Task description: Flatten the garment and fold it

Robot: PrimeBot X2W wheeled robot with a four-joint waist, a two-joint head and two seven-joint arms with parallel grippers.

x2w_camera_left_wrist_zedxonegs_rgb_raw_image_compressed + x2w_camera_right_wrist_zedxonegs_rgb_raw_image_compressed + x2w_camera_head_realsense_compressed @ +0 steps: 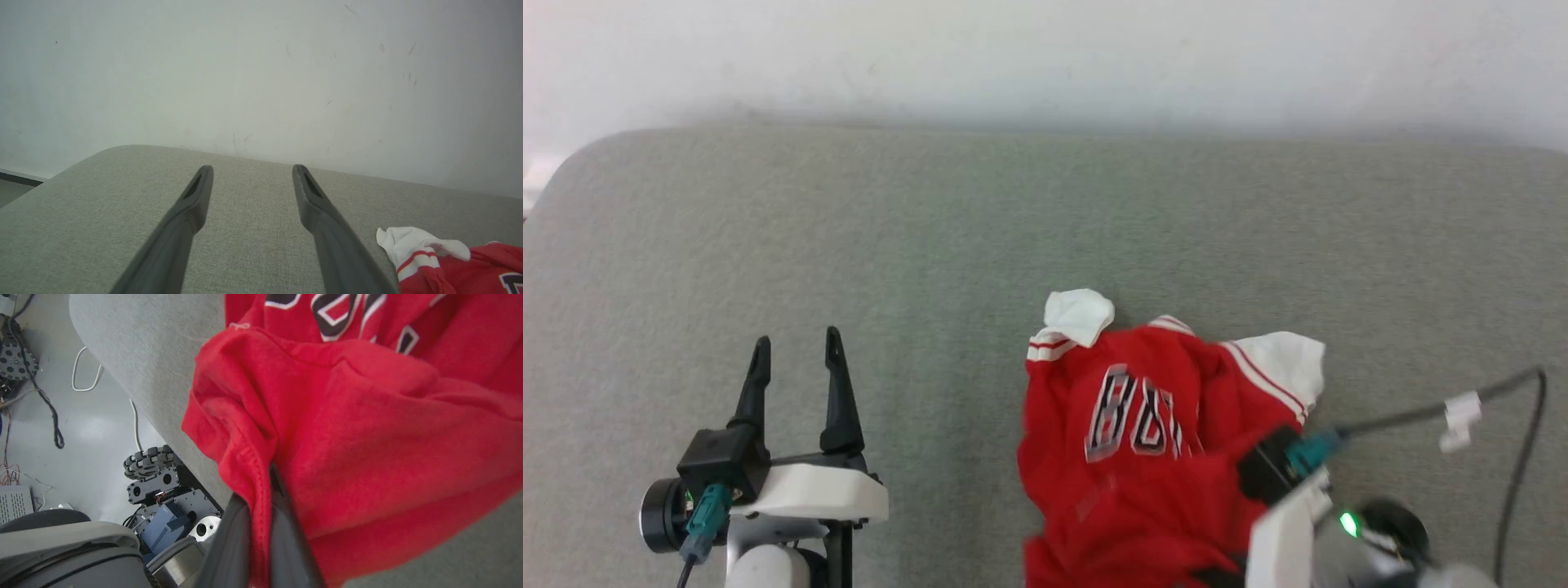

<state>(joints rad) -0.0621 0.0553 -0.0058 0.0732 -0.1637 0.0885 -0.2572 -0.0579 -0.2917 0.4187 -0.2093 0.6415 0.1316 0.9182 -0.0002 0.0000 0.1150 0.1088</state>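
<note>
The garment [1131, 457], a red jersey T-shirt with white sleeves and block lettering, lies crumpled on the grey cushion [980, 237] at the lower middle right. In the right wrist view my right gripper [261, 486] is shut on a red hem fold of the garment [347, 428], the cloth pinched between its dark fingers [286, 539]. In the head view that arm's wrist [1286, 490] sits over the shirt's right side, fingers hidden. My left gripper [796, 347] stands open over bare cushion at the lower left, well apart from the shirt. A white sleeve [412, 245] shows beside it.
A white wall [1045, 57] runs behind the cushion's far edge. The cushion's near edge drops to a grey floor with cables [53, 412] and the robot's wheeled base [155, 473]. A black cable [1486, 400] loops by the right wrist.
</note>
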